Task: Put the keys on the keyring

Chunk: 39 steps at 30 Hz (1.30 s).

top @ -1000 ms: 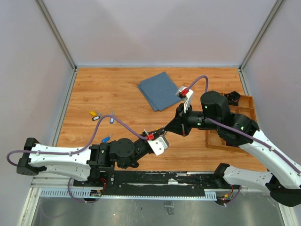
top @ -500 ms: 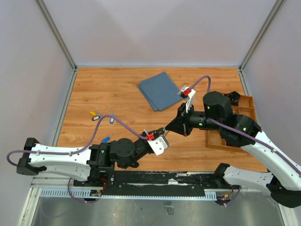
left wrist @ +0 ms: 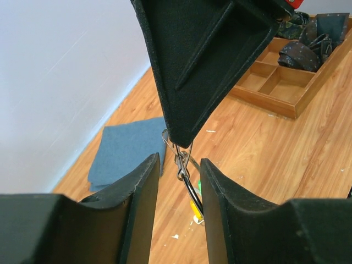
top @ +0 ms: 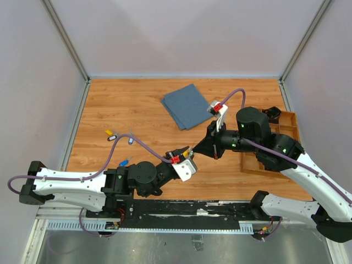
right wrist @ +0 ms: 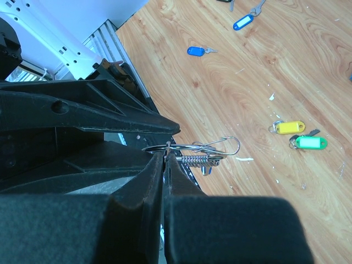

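The right end effector [right wrist: 164,158] is pinched tight on the keyring [right wrist: 201,160], up in the air. The left end effector [left wrist: 180,161] is spread apart, with the ring in between. Keys [right wrist: 290,127] lie loose on the tabletop [right wrist: 236,82], so I think most of the job is left.

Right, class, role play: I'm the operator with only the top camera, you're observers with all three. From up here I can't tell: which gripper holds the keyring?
Observer: The right gripper is shut on the keyring.
Operator: And the other side?
Observer: The left gripper is open, with the ring in the gap between its fingers.
Operator: Any keys close by?
Observer: A yellow-tagged key and a green-tagged key lie side by side on the table.
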Available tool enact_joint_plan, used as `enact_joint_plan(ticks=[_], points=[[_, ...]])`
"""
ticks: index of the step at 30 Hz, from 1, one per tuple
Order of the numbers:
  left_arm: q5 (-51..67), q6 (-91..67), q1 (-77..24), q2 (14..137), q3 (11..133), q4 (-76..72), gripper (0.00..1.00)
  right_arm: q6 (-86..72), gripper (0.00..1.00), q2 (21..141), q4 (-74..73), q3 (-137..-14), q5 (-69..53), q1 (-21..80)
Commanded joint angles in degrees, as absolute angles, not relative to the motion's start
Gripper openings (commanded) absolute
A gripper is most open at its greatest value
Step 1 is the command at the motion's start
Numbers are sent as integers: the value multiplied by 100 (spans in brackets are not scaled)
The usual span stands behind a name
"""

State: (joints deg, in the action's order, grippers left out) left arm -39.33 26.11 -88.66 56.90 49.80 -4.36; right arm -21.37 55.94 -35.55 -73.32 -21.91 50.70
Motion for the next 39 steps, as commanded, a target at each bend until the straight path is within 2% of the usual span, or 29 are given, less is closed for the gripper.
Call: enact_joint_plan(ticks=[1, 13, 22, 28, 35, 39], points=[[-4008, 2646, -8855, 5598, 5054, -668, 40, -2250, 1, 5569, -3287, -7309, -2284, 5151], [-3973, 2673, -8857, 5664, 5072, -686, 26, -2266, 1, 5579, -3267, -7314, -2328, 5153], [-3824, 2672, -8859, 5588, 5081, -624, 1, -2265, 0, 5599, -3278, -7290, -2305, 5156], [-3697, 2676, -8853, 5493, 5071, -539, 1, -2262, 1, 5575, -3278, -7276, -2193, 5151], [-3812, 2637, -8859, 5520, 5063, -472, 0, -2092, 22, 5369, -3287, -7326, -1827, 5156], [-3838, 2628, -8859, 5520, 5063, -425, 1, -1988, 30, 5109, -3261, -7286, -1462, 5158]])
